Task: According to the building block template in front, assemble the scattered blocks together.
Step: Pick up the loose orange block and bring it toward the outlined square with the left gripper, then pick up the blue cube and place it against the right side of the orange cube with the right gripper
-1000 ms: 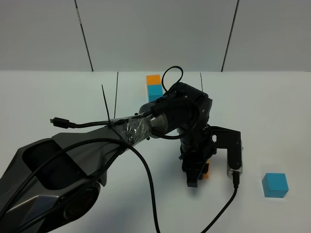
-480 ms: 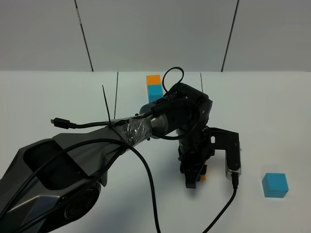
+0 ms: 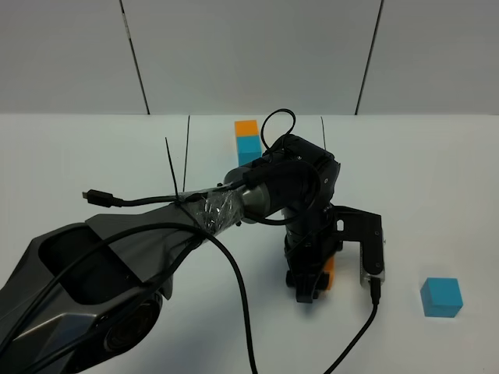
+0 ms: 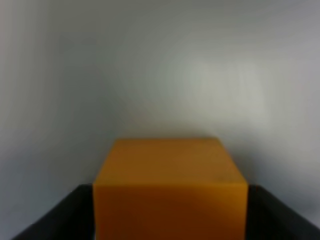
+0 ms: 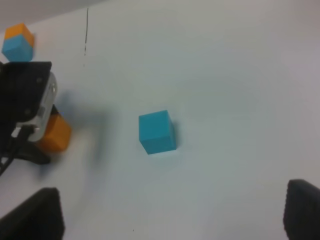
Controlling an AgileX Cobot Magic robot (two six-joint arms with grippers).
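Observation:
The template, a small orange cube joined to a cyan-blue one (image 3: 247, 138), stands at the back centre of the white table and also shows in the right wrist view (image 5: 18, 41). My left gripper (image 3: 312, 282) reaches to the table's middle and is opening at the scattered orange cube (image 3: 330, 272). That cube fills the left wrist view (image 4: 170, 192) between the two dark fingers (image 4: 55, 220). The scattered cyan-blue cube (image 3: 442, 297) sits alone at the front right and shows in the right wrist view (image 5: 157, 131). My right gripper (image 5: 170, 205) is open and empty.
The left arm's black cable (image 3: 234, 273) loops over the table's front. Thin black lines (image 3: 187, 148) mark the white table (image 3: 421, 195) near the back. A grey panelled wall (image 3: 249, 54) stands behind.
My left gripper has barely moved and is now opening at the orange cube. The cyan-blue cube and the template have not moved.

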